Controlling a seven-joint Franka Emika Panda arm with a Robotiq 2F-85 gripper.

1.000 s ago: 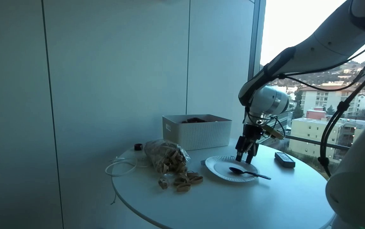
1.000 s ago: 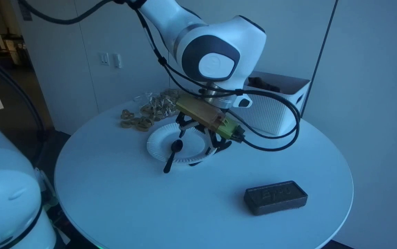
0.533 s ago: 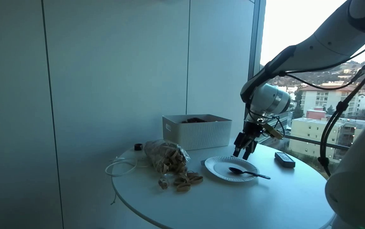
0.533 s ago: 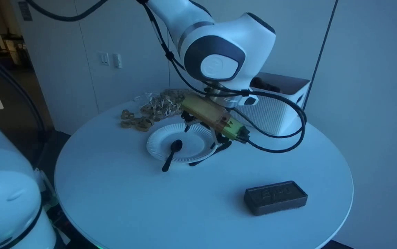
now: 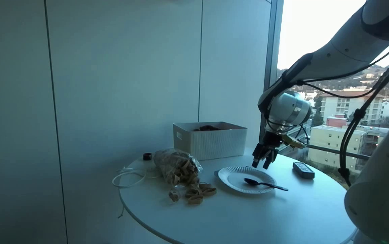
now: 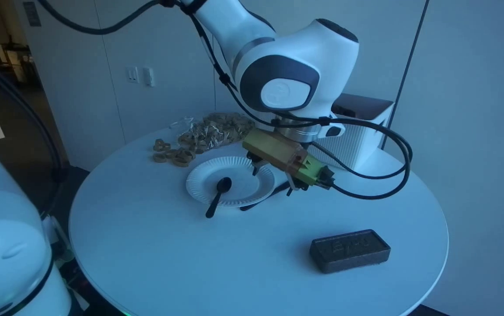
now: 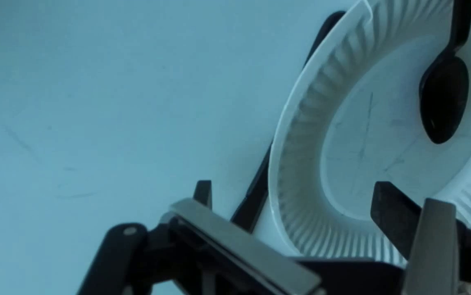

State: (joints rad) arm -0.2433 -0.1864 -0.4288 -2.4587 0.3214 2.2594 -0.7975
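Note:
My gripper hangs over the far rim of a white paper plate, jaws wide apart and nothing between them. In the wrist view, one fingertip is over the plate and the opposite one is over bare table. A dark spoon lies in the plate, its handle reaching out past the rim. Along the plate's edge runs a long dark utensil, partly hidden under the rim; in an exterior view this utensil slants beneath my gripper.
A dark brick-shaped case sits on the round table. Behind stands a light ribbed box with dark contents. A clear bag of brown loops lies by several loose loops. Cables loop out beside the wrist.
My gripper has shifted to the right in both exterior views, its jaws staying open. More of the dark utensil beside the plate shows now. The spoon has shifted very slightly.

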